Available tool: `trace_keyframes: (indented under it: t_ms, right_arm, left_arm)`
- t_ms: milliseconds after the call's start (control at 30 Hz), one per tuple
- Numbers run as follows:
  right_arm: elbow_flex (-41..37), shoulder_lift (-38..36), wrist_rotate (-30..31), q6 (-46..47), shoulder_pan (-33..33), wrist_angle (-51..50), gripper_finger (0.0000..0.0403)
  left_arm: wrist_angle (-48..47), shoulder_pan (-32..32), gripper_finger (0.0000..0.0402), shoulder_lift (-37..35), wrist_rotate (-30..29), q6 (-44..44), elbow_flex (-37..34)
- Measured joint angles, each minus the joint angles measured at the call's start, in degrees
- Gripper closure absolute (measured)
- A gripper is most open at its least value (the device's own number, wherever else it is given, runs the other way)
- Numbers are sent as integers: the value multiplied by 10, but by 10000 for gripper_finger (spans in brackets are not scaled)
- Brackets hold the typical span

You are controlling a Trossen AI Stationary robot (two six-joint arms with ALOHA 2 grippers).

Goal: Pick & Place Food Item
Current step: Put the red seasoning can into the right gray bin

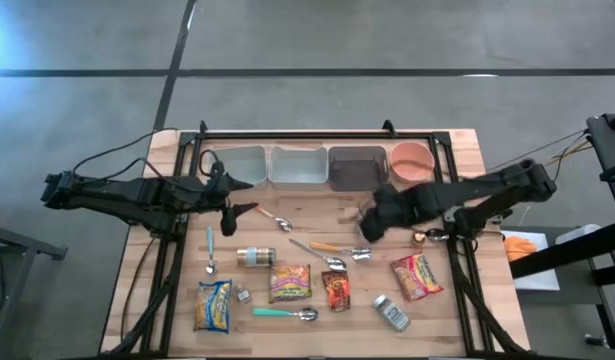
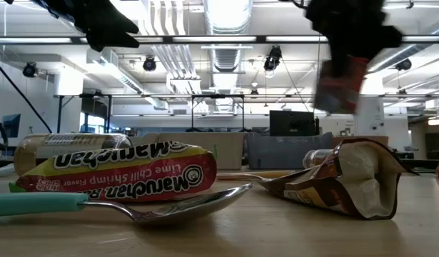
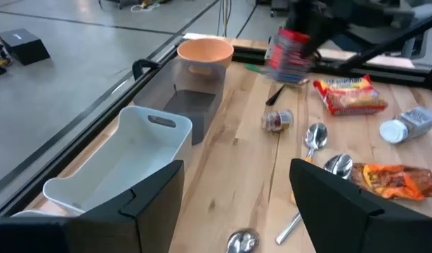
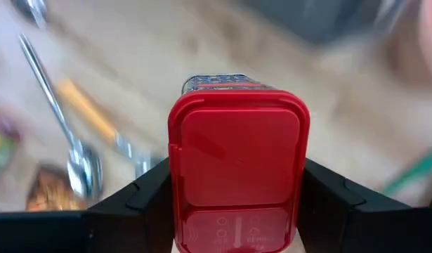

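- Above the table's middle-right, the right gripper pinches a red-lidded rectangular spice container; both dark fingers are pressed to its sides, and it is lifted clear of the wooden table.
- Left wrist view shows the same container hanging in the air near the far row of bins; low view shows it off the surface too.
- Left gripper hovers over the table's left side, fingers spread, nothing between them.
- Far edge, left to right, four containers: two white plastic bins, one dark grey bin, one salmon-pink round bowl.
- Noodle and snack packets on the near half, four counted: yellow-blue packet near left, Maruchan lime chili shrimp packet centre, dark orange-brown packet just right of it, red-yellow packet on the right.
- Among the jars lying down: a clear jar with gold lid left of centre, a small grey shaker near right.
- Spoons, among those in the high view: teal-handled spoon near edge, light-handled spoon on the left, all-metal spoon far centre, another metal spoon centre.
- One orange-handled utensil lies by the centre spoon; it is a spoon.
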Motion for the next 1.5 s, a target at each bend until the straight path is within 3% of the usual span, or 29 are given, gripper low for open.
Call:
trace_keyframes:
  t_ms: [200,467,733,1233,1500]
  right_arm:
    - [44,18,12,-188,-125,62,191]
    - [89,86,-51,-369,-244,161,191]
    - [209,206,-92,-501,-263,155,191]
    - [548,450,-99,-760,-266,-58,191]
    - [631,518,-118,-818,-265,-123,191]
  left_arm:
    - [16,0,139,0,0,-6,2]
    - [18,1,139,0,-13,-22,2]
    - [-2,1,139,0,-17,-34,2]
    - [-27,1,139,0,-26,-27,2]
    - [-34,1,139,0,-26,-20,2]
